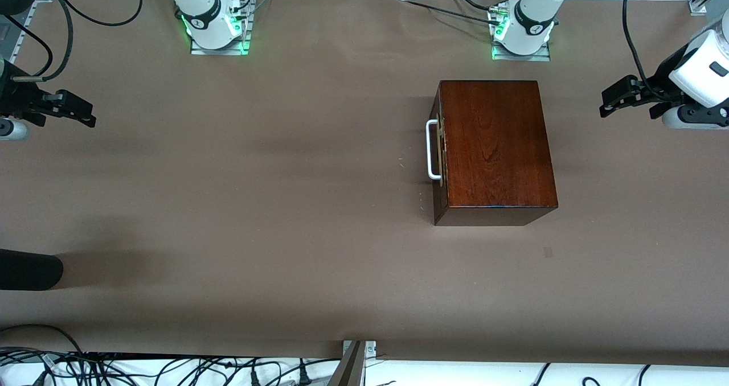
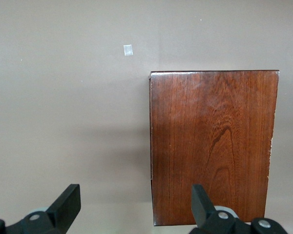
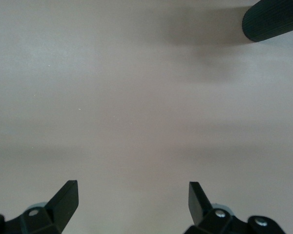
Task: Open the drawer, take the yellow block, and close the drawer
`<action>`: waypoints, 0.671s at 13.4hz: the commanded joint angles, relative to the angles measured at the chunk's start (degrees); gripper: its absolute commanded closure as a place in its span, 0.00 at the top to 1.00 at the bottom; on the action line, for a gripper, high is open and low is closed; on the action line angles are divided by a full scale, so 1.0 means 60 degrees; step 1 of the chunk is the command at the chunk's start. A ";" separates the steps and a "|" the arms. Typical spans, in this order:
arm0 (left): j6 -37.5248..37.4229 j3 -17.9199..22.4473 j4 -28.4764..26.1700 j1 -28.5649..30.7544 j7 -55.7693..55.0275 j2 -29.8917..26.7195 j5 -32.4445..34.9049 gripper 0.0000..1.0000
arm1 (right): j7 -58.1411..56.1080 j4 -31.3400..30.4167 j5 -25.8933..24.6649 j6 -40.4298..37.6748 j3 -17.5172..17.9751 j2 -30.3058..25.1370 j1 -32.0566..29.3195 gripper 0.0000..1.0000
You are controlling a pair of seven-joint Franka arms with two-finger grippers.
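The glossy mahogany box [image 1: 495,147] stands on the brown table toward the left arm's end. Its drawer is shut, with the dark front and white bar handle [image 1: 433,150] facing the right arm's end. The box top also shows in the left wrist view [image 2: 212,146]. The yellow block is hidden. My left gripper [image 1: 605,102] is open and empty, up over the table at the left arm's end beside the box; its fingers [image 2: 68,204] show wide apart. My right gripper [image 1: 86,115] is open and empty over the right arm's end, with its fingers [image 3: 66,200] spread.
A black ribbed cylinder [image 1: 28,269] juts in at the table edge by the right arm's end; it also shows in the right wrist view [image 3: 273,19]. A small pale square mark [image 1: 548,252] lies on the table nearer the camera than the box.
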 commanded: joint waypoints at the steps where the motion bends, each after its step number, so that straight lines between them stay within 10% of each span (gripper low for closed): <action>1: 0.0021 -0.0067 0.0067 0.0048 -0.0070 -0.0093 0.0058 1.00 | 0.0108 0.0090 0.0073 -0.0106 0.0017 -0.0017 0.0031 1.00; 9: 0.0006 -0.0067 0.0125 0.0048 -0.0085 -0.0079 0.0656 1.00 | 0.0093 0.0090 0.0073 -0.0106 -0.0071 -0.0002 -0.0042 1.00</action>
